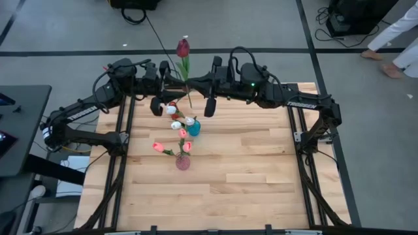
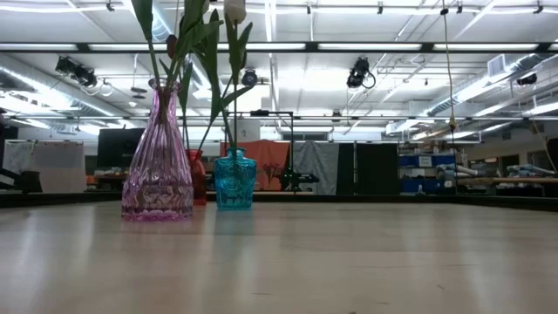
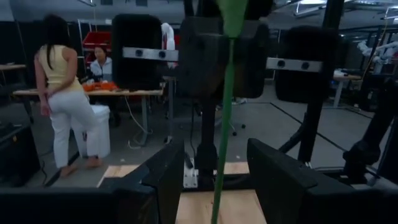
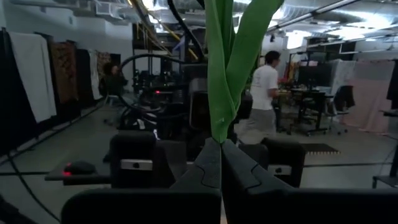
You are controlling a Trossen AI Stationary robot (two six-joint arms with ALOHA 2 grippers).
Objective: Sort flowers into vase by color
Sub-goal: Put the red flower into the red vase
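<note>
A dark red tulip (image 1: 183, 47) stands upright in the air over the table's far edge, with its green stem (image 1: 188, 91) running down below the bloom. My right gripper (image 1: 194, 81) is shut on the stem. My left gripper (image 3: 214, 180) is open, one finger on each side of the stem (image 3: 225, 112) without touching it, and it faces the right gripper. The pink vase (image 1: 183, 162) holds pink tulips by their stems. White tulips stand in the teal vase (image 1: 194, 128). A red vase (image 2: 197, 177) stands behind these two in the low view. My right gripper pinches the dark red tulip's stem where its green leaves spring from it (image 4: 217, 134), between the two shut fingers. The fingers come level from the table's right side and lie across the stem. The tulip is lifted clear and upright, bloom above and lower stem hanging free.
The three vases stand close together left of the table's middle. Bare wood (image 1: 261, 170) lies toward the near and right edges. People stand in the room beyond the table, and one person (image 1: 398, 39) shows at the far right of the high view.
</note>
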